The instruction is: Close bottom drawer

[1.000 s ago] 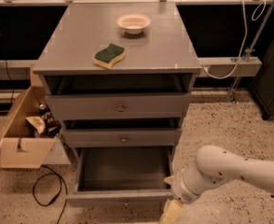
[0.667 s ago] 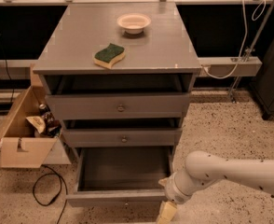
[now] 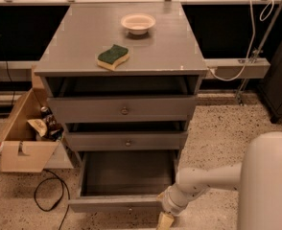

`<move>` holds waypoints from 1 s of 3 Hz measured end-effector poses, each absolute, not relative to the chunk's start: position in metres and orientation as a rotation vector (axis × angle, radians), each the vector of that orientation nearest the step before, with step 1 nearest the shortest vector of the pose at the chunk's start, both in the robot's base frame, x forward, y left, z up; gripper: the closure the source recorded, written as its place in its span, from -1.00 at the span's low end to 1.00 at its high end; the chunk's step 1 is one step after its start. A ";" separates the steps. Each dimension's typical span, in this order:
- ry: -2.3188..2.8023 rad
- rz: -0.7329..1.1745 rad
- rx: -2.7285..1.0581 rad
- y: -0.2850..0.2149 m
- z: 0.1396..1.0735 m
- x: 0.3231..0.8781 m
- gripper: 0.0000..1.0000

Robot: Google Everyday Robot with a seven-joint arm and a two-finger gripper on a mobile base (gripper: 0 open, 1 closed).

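The grey cabinet [image 3: 122, 47] has three drawers. The bottom drawer [image 3: 124, 178] is pulled far out and its inside is empty; its narrow front panel [image 3: 114, 204] lies near the bottom of the view. My white arm reaches in from the lower right. The gripper [image 3: 166, 219] is at the bottom edge, just below the front panel's right end and close to it. The top drawer front [image 3: 124, 110] and the middle drawer front [image 3: 127, 141] stand slightly out.
A green and yellow sponge [image 3: 113, 56] and a small white bowl [image 3: 138, 23] sit on the cabinet top. An open cardboard box [image 3: 23, 138] with items stands on the floor to the left. A black cable [image 3: 50, 195] loops on the speckled floor.
My arm has moved left, so the gripper is now closer to the right end of the bottom drawer's front. The drawer looks unmoved.
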State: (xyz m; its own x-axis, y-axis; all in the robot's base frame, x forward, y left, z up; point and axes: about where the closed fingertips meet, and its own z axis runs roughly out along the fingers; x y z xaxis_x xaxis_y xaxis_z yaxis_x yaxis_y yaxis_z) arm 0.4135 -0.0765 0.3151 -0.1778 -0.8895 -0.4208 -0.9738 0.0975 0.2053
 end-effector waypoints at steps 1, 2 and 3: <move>2.194 0.653 -1.903 -0.082 0.271 0.416 -0.18; 2.241 0.649 -1.892 -0.086 0.228 0.421 0.29; 2.246 0.659 -1.889 -0.085 0.223 0.419 0.75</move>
